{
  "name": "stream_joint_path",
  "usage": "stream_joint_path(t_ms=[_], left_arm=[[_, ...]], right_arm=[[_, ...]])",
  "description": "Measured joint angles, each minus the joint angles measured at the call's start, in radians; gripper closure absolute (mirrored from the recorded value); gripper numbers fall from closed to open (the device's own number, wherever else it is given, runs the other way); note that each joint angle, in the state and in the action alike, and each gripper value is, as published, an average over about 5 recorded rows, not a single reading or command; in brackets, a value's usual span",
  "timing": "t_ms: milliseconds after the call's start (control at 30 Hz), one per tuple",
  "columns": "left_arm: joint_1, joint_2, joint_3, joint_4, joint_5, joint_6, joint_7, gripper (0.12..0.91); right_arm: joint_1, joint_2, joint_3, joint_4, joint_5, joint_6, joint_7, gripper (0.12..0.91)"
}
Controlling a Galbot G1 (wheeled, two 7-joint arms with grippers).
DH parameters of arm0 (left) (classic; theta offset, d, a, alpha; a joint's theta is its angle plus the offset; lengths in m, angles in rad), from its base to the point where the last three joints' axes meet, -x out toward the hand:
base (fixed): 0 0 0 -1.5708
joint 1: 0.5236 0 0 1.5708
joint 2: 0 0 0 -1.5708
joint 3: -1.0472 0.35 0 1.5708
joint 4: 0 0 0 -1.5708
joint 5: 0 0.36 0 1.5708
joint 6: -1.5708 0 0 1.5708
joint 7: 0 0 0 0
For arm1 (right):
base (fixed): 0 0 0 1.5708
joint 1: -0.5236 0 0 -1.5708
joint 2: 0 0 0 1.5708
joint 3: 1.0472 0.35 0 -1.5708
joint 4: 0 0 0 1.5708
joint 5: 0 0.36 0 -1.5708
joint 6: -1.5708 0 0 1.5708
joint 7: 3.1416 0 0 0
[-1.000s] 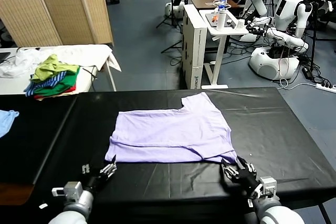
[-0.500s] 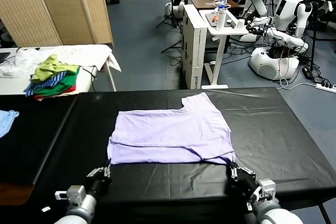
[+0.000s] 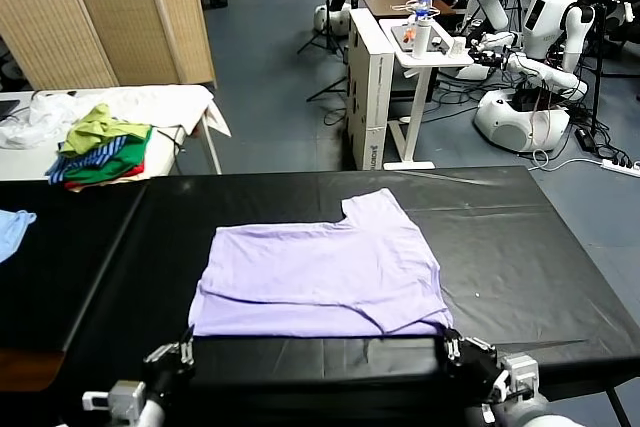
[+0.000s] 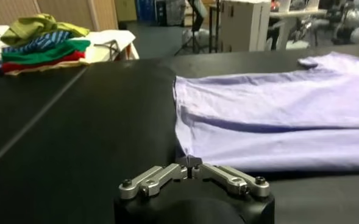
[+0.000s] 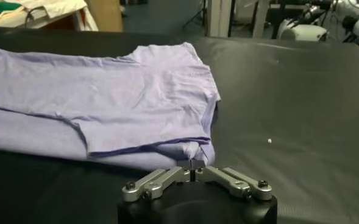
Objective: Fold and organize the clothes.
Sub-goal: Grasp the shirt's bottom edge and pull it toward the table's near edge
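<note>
I have the lavender T-shirt (image 3: pixel 320 277) lying flat on the black table (image 3: pixel 520 247), already doubled over once, its near hem close to the table's front edge and one short sleeve pointing toward the far side. My left gripper (image 4: pixel 192 167) is clenched on the shirt's near left corner, and my right gripper (image 5: pixel 193 167) is clenched on the near right corner, both low at the table's front edge; in the wrist views the fabric appears to run right into the closed tips, though how much cloth each one actually has I can't be sure. I judge this shirt to be very light, thin and limp: it will drape and sag between the two pinches, slide easily over the slick table cover, and crease wherever it bunches. The corners of the hem are the sensible hold, kept level and taut so the fold lands square. I can read no brand, label or writing on the shirt; no print shows on the side facing up.
</note>
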Motion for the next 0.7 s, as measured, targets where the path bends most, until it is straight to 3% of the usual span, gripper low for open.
stream_joint_path(t_ms=[300,400,500,567,700], left_arm=[[0.075,-0.002,-0.027,-0.032,0.019,0.003,-0.01,0.886],[0.091,-0.009,-0.032,-0.04,0.022,0.003,-0.012,0.886],[0.101,-0.018,-0.032,-0.048,0.02,0.008,-0.024,0.872],[0.106,-0.026,-0.03,-0.054,0.021,0.015,-0.032,0.808],[0.114,-0.041,-0.031,-0.063,0.025,0.025,-0.046,0.574]], right_arm=[[-0.028,0.003,-0.001,0.021,-0.003,-0.032,0.002,0.886],[-0.037,0.002,0.003,0.031,-0.003,-0.042,-0.003,0.848],[-0.048,0.0,0.007,0.044,-0.003,-0.056,-0.005,0.706],[-0.057,-0.001,0.012,0.055,-0.002,-0.063,-0.004,0.574],[-0.079,-0.009,0.027,0.082,0.011,-0.067,0.001,0.328]])
